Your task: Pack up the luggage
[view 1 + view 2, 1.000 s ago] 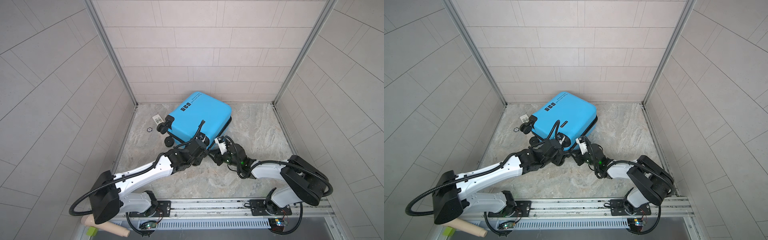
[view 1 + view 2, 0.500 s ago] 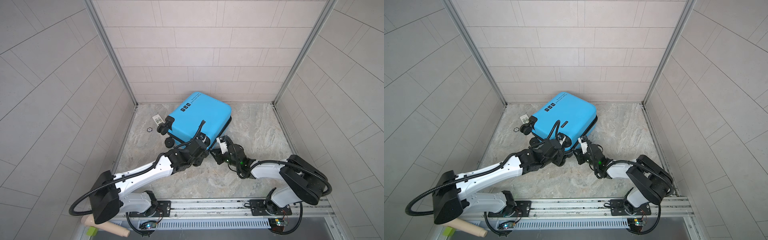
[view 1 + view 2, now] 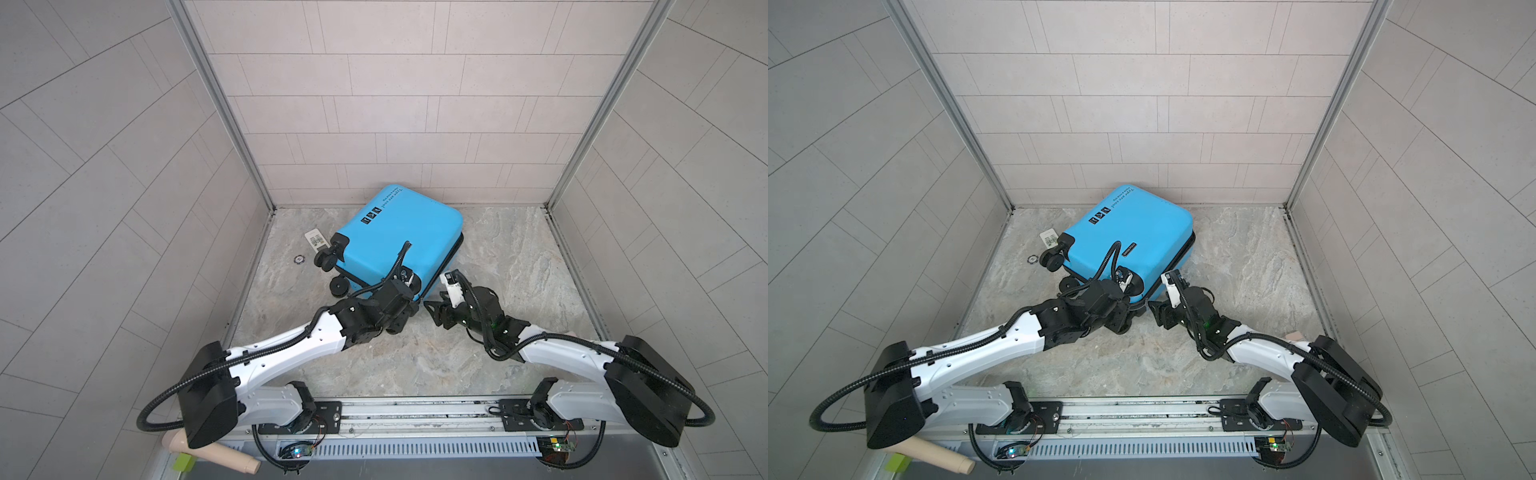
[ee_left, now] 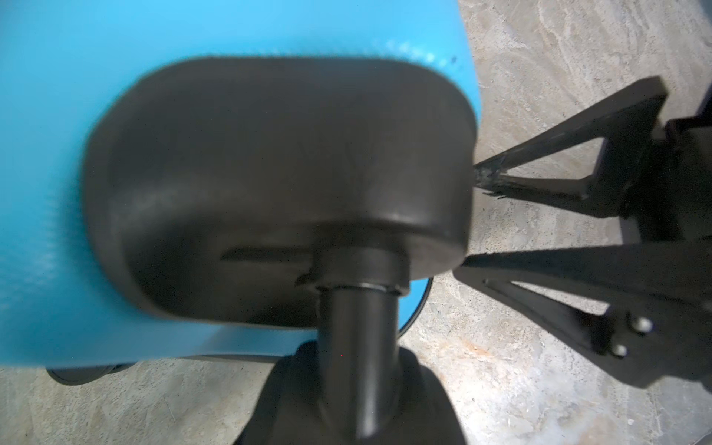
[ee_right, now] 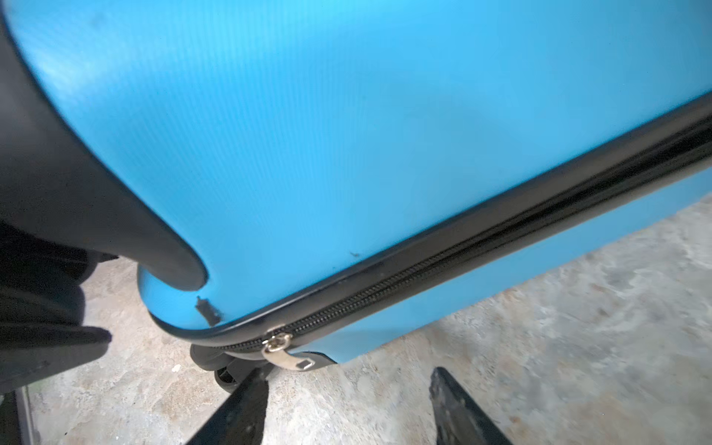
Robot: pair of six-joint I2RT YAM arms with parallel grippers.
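The right pincer (image 5: 346, 375) is seen open, its fingers spread just short of the luggage (image 3: 399, 232). The zipper pull (image 5: 283, 354) on the closed zipper band (image 5: 462, 266) lies just ahead of them and is not gripped. The left pincer (image 3: 409, 291) is positioned at the wheel housing (image 4: 269, 185) on the luggage's nearest corner; whether it is closed cannot be told. Both arms are stretched low and forward, converging on that corner. The luggage is laid flat and shut on the marbled surface (image 3: 498, 257), close to the tiled back wall (image 3: 395, 104). A white tag (image 3: 314, 240) and a small ring (image 3: 298, 259) are found beside the luggage's outer wheel (image 3: 324, 259).
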